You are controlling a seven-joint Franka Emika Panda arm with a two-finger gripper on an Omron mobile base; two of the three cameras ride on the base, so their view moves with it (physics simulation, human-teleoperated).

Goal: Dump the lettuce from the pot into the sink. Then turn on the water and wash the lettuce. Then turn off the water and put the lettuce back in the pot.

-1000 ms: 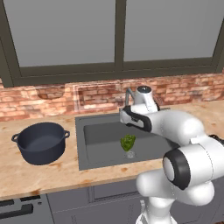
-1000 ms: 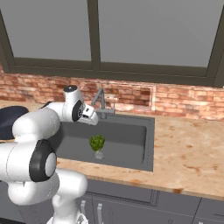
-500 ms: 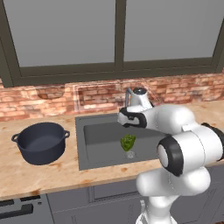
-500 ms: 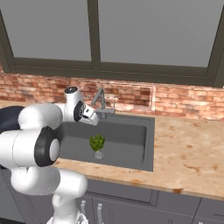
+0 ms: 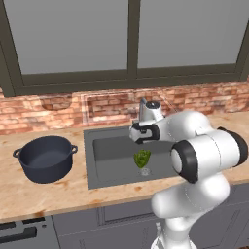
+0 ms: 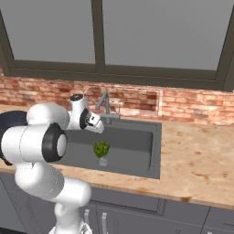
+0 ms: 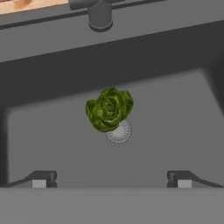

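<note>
Flat, even rendered light, soft low-resolution blur, dim sink (image 5: pixel 107 146) interior, no glare.

Sink (image 5: pixel 109 151) matt dark grey, smooth; drain (image 7: pixel 119 131) pale perforated metal. Lettuce (image 7: pixel 109 109) ruffled, slightly glossy. Pot (image 5: pixel 44 158) dark, satin sheen. Table (image 6: pixel 196 155) mottled tan stone look. Backsplash (image 6: pixel 192 105) rough brick.

A rendered home kitchen. A speckled tan stone counter (image 5: pixel 58 192) runs along a red brick backsplash (image 6: pixel 192 106) beneath a wide dark-framed window (image 5: pixel 131 44). Set into it is a rectangular dark grey recessed sink (image 6: pixel 132 139) with a grey metal faucet (image 6: pixel 104 106). Grey cabinet fronts (image 6: pixel 183 215) sit below, and a round dark navy cooking pot (image 5: pixel 44 158) stands on the counter.
</note>
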